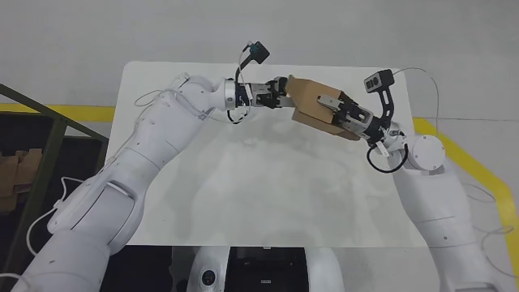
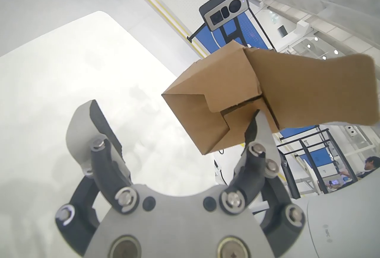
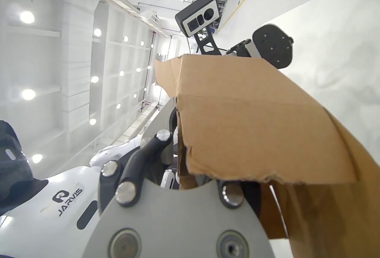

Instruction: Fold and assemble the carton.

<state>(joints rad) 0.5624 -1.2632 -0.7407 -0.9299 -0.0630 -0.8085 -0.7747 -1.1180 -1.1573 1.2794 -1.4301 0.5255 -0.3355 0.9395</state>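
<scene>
My right jaws clamp the carton (image 1: 312, 97) above the counter (image 1: 243, 186) so my left jaws, spread empty, can press its flaps

The top view looks down from above the arms onto the white table (image 1: 243, 186). It is far enough off to take in both arms and the carton (image 1: 306, 97) between the left gripper (image 1: 284, 97) and the right gripper (image 1: 336, 111). The left wrist view sits close behind its gripper and faces up past the fingertips, the carton just ahead and the hall ceiling beyond. The right wrist view sits likewise, with the carton right against its gripper. Both wrist views share the carton and the table. Beyond the carton, the left wrist view catches the right wrist camera (image 2: 224, 11), and the right wrist view catches the left wrist camera (image 3: 198, 19).
</scene>
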